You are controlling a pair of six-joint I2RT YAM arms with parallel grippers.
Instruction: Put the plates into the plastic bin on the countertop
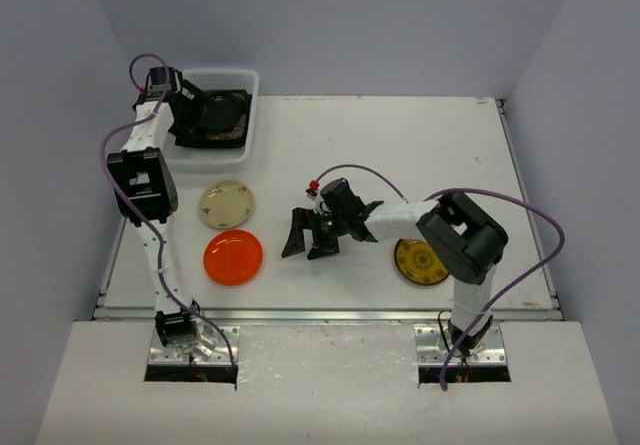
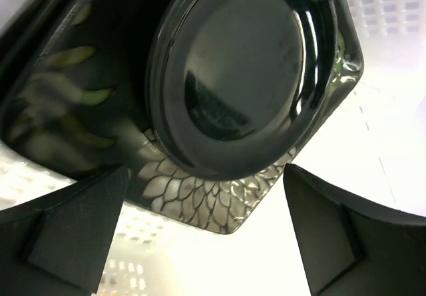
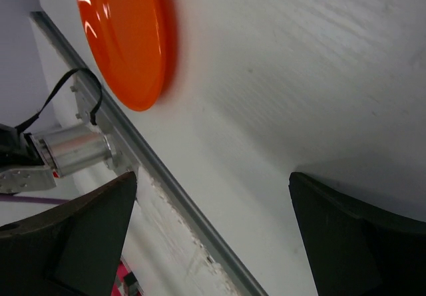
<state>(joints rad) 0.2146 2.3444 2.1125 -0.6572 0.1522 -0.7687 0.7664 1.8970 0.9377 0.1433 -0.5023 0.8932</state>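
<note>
**A:** Left pincer [image 1: 203, 111]?

**B:** Over the plastic bin [image 1: 250, 115], at the far-left corner of the counter [image 1: 430, 145]. Its fingers [image 2: 66, 233] are spread wide with nothing between them. Just past the tips the black round plate [image 2: 246, 70] lies flat on a floral square plate [image 2: 200, 206].

**A:** Room in the bin?

**B:** Bare white bin floor shows beside the square plate's corner. More dark plates seem to lie underneath, but I can't count them from either view.

**A:** Right pincer [image 1: 308, 248]?

**B:** Mid-counter, jaws apart, holding nothing, tips low over bare surface.

**A:** Loose plates?

**B:** Three.
- The orange plate [image 1: 233, 257] is left of the right pincer and apart from it, towards the front rail [image 1: 330, 313].
- The cream plate [image 1: 227, 204] is just beyond the orange one, between it and the bin. The two rims are close but not touching.
- The yellow-patterned plate [image 1: 420, 263] is front right, partly covered by the right arm.

**A:** Open ground?

**B:** The far right half of the counter.
</note>
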